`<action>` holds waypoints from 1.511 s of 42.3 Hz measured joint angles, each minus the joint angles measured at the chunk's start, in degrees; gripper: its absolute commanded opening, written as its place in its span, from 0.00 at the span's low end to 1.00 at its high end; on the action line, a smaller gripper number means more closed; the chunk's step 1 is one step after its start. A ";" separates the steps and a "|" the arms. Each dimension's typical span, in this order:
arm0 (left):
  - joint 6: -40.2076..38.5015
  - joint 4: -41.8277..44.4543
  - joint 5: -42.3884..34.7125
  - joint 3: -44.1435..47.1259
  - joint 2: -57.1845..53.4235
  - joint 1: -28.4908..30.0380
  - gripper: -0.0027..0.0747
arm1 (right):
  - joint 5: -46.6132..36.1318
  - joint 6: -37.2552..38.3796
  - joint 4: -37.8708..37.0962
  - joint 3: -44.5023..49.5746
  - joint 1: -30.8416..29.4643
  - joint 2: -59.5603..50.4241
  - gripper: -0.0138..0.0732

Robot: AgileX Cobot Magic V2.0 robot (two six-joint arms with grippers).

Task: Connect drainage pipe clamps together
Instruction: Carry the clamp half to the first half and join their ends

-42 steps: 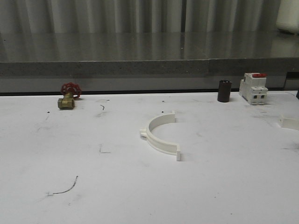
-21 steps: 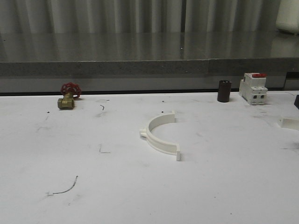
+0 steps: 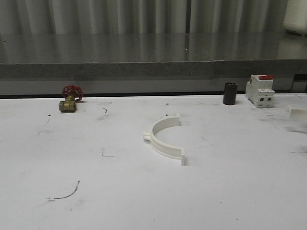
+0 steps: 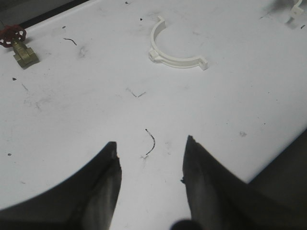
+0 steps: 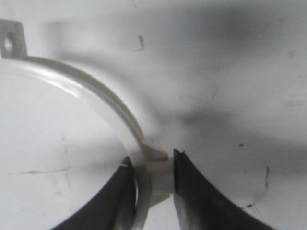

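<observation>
One clamp half (image 3: 165, 139) lies flat near the middle of the white tabletop (image 3: 96, 191), its open side facing the far right, toward the place where the other half (image 3: 297, 112) shows at the right edge of the front view. Lying flat with both end tabs exposed, it makes a ready target: the second half can be brought in from the right and its tabs met against these.

In the right wrist view the right gripper (image 5: 151, 179) has its fingers (image 5: 192, 191) closed on that second half (image 5: 86, 91), pinching the band at the outer nub. That grip looks deliberate, since the nub gives a flat purchase at the middle of the arc and leaves both end tabs free for mating. Whether the piece is off the tabletop or only just clear of it cannot be told from here.

The left gripper (image 4: 151, 158) hangs above bare tabletop with its fingers (image 4: 103, 182) spread apart and nothing between them, the centre half (image 4: 172, 48) well ahead of it. It seems parked to steady that half if the joining push tends to slide it.

A brass valve (image 3: 70, 99) with a red handwheel, a dark cylinder (image 3: 230, 93) and a circuit breaker (image 3: 260, 91) stand along the far edge, well apart from the work and out of the likely path.
</observation>
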 measured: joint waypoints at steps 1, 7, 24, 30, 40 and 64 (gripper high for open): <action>0.00 0.00 0.00 0.00 0.00 0.00 0.43 | 0.39 0.36 0.10 -0.04 0.00 -1.00 0.41; 0.00 0.00 0.00 0.00 0.00 0.00 0.43 | 3.89 2.72 0.56 -0.14 0.34 -7.78 0.41; 0.00 0.00 -0.10 0.00 0.00 0.00 0.43 | 13.32 5.93 0.83 -0.14 11.34 -17.99 0.41; 0.00 0.00 -0.10 0.00 0.00 0.00 0.43 | 10.71 9.68 0.20 -0.14 14.96 -16.39 0.41; 0.00 0.00 -0.10 0.00 0.00 0.00 0.43 | 8.17 17.84 -1.53 -4.55 21.54 -8.17 0.41; 0.00 0.00 -0.10 0.10 0.00 0.00 0.43 | 5.50 29.81 -3.63 -14.31 28.79 9.59 0.41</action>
